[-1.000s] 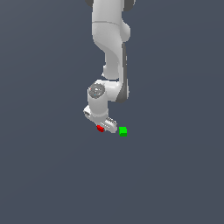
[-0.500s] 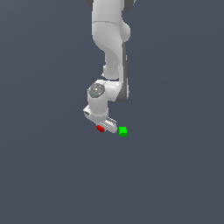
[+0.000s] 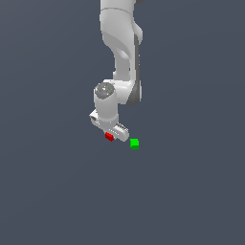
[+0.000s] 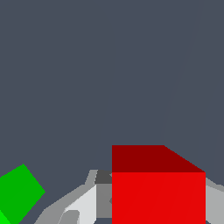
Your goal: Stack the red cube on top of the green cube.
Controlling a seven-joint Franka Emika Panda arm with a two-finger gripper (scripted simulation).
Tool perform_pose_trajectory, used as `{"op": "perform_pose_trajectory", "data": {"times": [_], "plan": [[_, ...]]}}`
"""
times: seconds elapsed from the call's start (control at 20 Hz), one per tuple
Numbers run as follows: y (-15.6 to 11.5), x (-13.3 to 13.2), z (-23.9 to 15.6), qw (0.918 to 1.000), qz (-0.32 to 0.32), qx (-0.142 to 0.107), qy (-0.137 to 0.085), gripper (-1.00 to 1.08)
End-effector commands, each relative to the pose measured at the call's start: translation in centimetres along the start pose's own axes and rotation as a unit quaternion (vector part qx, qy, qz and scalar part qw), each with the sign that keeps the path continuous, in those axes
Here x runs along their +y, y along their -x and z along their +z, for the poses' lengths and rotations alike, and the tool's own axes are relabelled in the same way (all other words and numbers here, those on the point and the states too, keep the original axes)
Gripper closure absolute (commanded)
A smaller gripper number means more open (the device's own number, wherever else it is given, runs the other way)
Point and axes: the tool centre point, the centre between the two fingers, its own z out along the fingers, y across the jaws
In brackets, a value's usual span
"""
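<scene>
Gripper [image 3: 111, 135]: low over the floor, fingers clamped on the red cube [image 3: 109, 137].
Red cube: between the fingers.
Green cube [image 3: 134, 143]: near, toward the exterior view's right, apart.

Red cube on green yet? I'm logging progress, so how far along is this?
Done: the gripper has reached the red cube, which sits between its fingers in the wrist view. In hand: the grasp itself; the fingers have shut on it. Left: lifting it, carrying it to the green cube, which stands apart toward the exterior view's right with nothing on top, and releasing.
</scene>
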Motion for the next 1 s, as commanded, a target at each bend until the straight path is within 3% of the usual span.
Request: {"op": "perform_pose_trajectory", "data": {"times": [0.0,0.45,0.95], "plan": [[0.0,0.0,-1.8,1.0,0.0,0.001,0.0,1.08],[-0.1,0.0,-5.6,1.0,0.0,0.001,0.0,1.08],[0.6,-1.9,-4.9,1.0,0.0,0.001,0.0,1.08]]}}
